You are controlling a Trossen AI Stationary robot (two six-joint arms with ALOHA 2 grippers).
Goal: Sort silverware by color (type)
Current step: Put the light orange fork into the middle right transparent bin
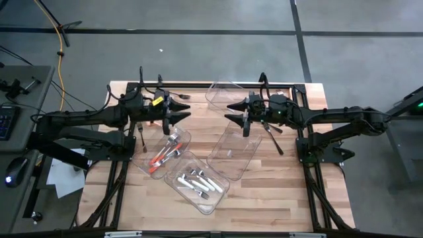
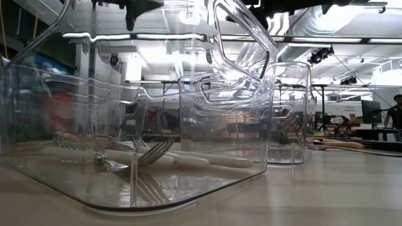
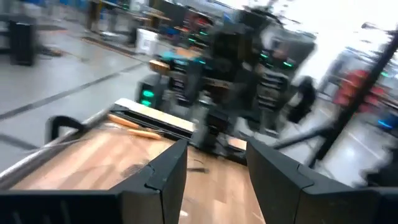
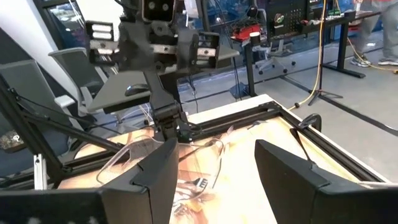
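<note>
Silverware mostly binned. White-handled forks and spoons [image 1: 196,181] lie in the nearest clear rectangular plastic bin [image 1: 218,192]; orange-handled pieces [image 1: 164,156] lie in a second clear bin [image 1: 187,137] just beside it. A third, larger clear bin [image 1: 248,157] looks empty, and another clear container [image 1: 218,91] sits at the table's far edge. Loose dark utensils remain on the wooden table [image 1: 277,192]: two [image 1: 272,138] beside the large bin on the right, one [image 1: 141,135] on the left near the orange bin, one at the far edge by the left gripper.

Left gripper [image 1: 182,109] hangs above the table's far left part, fingers apart, nothing between them. Right gripper [image 1: 232,112] hangs over the far end of the large bin, fingers also apart and empty. The two face each other across a modest gap.

Risks, as judged:
- Grippers are near one another; both reaching toward the middle could bring a collision.
- Bins are light and crowded together; a descending finger catching a rim could tip or shove one and spill sorted pieces.
- The loose dark utensils lie flat on wood; a thin flat handle may slip from the fingers or be pushed instead of lifted.
- The right-hand pieces lie close to the arm's base frame, an awkward reach.
</note>
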